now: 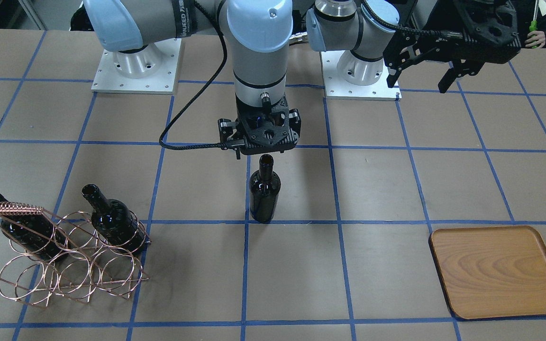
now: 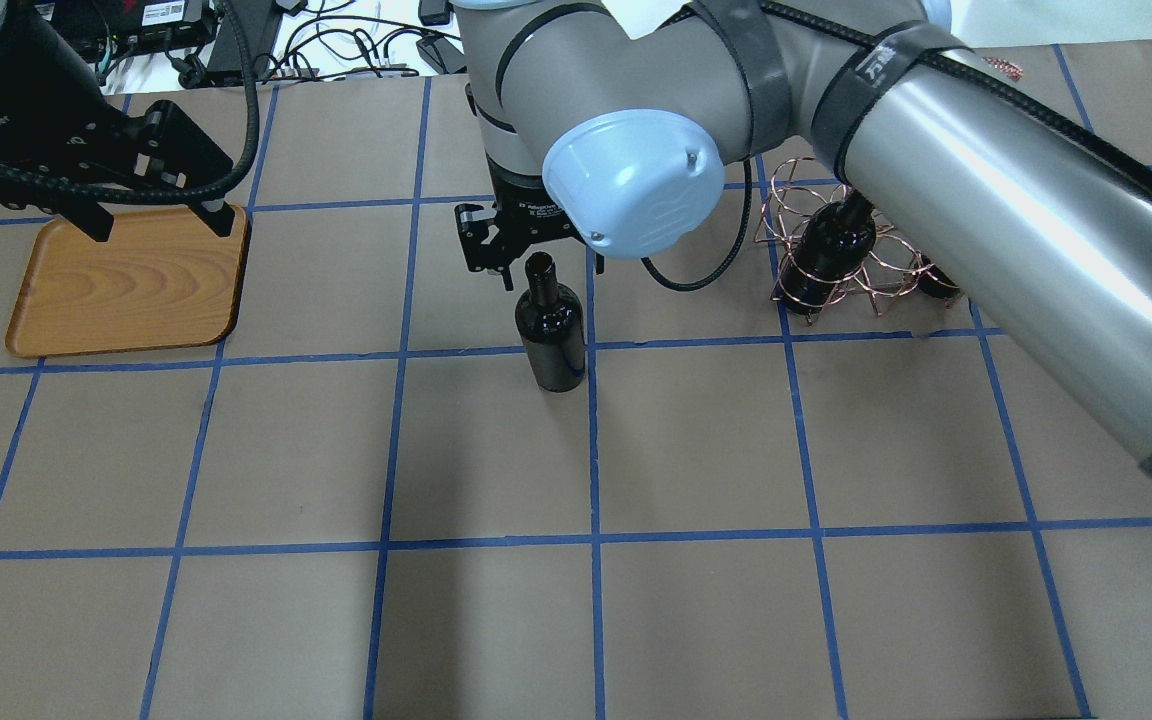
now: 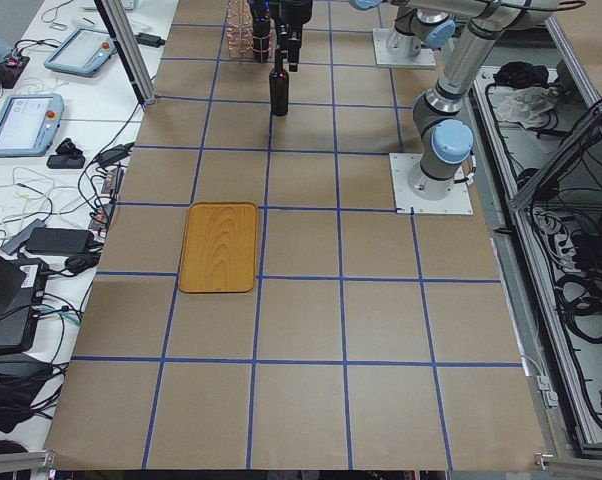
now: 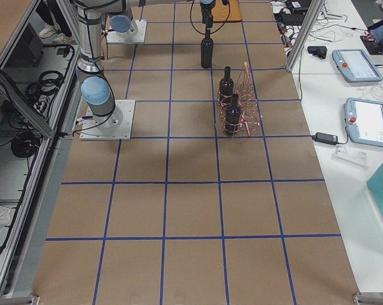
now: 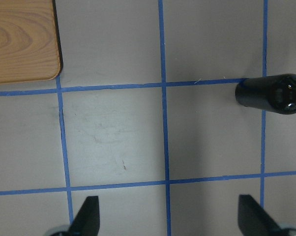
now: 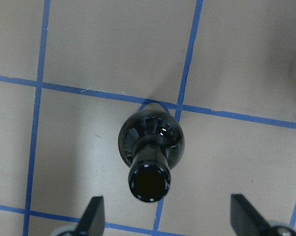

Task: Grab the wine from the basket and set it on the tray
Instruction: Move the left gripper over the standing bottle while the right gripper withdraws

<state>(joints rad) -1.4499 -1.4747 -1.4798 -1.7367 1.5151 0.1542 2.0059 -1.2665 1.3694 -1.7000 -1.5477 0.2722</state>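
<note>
The wine [image 1: 264, 192] stands upright on the bench [image 1: 396, 189], its neck pointing straight up. Its mouth is almost straight under the spread right claw [image 6: 168, 216]. The left claw [image 5: 170, 214], also spread, hovers near the tray [image 1: 498, 270].

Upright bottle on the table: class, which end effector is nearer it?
Right. The right end effector hangs open directly above the bottle; the left end effector is off toward the tray.
</note>
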